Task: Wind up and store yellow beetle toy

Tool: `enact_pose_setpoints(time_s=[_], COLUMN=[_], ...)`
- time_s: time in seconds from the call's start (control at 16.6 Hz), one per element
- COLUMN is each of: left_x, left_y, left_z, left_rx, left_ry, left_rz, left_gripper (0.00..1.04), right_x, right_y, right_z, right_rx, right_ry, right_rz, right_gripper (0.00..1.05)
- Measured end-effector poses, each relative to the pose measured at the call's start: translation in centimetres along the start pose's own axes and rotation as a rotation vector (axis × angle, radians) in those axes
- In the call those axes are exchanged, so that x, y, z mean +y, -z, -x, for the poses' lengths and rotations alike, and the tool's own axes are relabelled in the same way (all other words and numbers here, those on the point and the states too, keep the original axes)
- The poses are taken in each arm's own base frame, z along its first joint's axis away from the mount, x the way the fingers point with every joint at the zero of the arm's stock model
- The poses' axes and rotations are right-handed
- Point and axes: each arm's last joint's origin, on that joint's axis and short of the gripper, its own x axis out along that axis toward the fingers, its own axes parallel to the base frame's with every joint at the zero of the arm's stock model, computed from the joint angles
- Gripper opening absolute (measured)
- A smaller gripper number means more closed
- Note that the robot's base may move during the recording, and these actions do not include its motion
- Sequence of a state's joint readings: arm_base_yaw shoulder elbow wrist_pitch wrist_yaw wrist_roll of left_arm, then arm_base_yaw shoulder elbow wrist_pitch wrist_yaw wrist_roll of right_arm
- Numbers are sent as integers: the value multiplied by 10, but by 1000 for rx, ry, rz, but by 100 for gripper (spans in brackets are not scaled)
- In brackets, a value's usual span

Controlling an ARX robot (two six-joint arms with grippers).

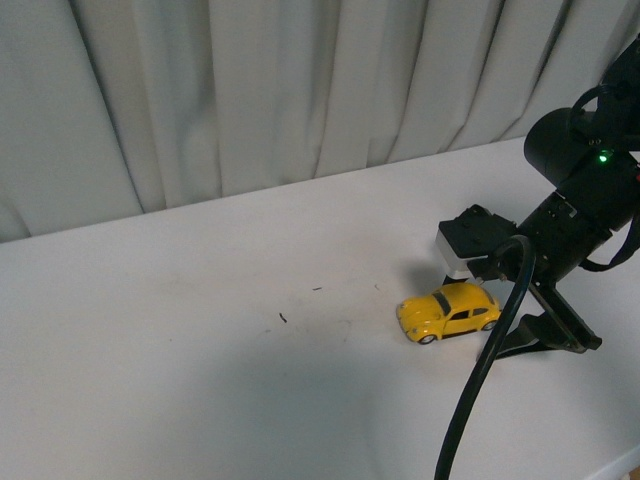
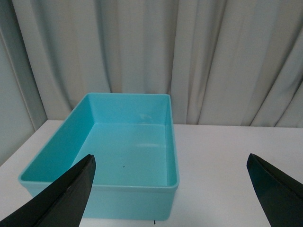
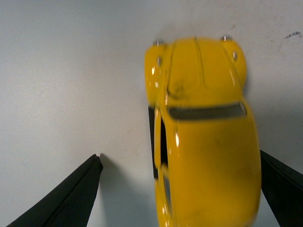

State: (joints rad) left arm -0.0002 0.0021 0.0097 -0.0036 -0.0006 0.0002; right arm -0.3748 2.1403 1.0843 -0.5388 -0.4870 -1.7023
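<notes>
The yellow beetle toy (image 1: 450, 311) stands on its wheels on the white table (image 1: 200, 380), right of the middle. My right gripper (image 1: 530, 335) is low over its rear end, open. In the right wrist view the toy (image 3: 203, 137) lies between the two black fingers (image 3: 71, 198), close against one of them and well clear of the other. My left gripper (image 2: 175, 194) is open and holds nothing; it does not show in the front view. Beyond its fingers (image 2: 61, 198) stands an empty turquoise bin (image 2: 109, 189).
White curtains (image 1: 300, 90) hang along the table's far edge. The right arm's black cable (image 1: 480, 390) loops down toward the front edge. A few small dark specks (image 1: 282, 319) mark the tabletop left of the toy.
</notes>
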Motion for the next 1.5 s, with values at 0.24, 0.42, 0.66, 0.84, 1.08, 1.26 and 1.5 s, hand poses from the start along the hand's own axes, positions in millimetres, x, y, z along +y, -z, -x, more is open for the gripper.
enact_pose_setpoints(time_s=[0.24,0.42,0.66,0.84,1.08,1.26,1.5], left_x=[0,0,0,0,0,0,0], left_y=[0,0,0,0,0,0,0], left_z=[0,0,0,0,0,0,0], left_rx=[0,0,0,0,0,0,0], left_ry=[0,0,0,0,0,0,0], left_rz=[0,0,0,0,0,0,0], left_gripper=[98,98,98,98,98,98,98], right_x=[0,0,1,0,-1,-9,-32], right_y=[-1,-1,-1,-3,-7,-17,-73], right_z=[0,0,0,0,3,11,80], right_rx=[-1,0,1,10,10,-5,-195], right_ry=[-2,-1,5,8,16,63,343], right_rz=[-2,-2,1,11,23,81,214], right_gripper=[98,98,98,98,98,98,98])
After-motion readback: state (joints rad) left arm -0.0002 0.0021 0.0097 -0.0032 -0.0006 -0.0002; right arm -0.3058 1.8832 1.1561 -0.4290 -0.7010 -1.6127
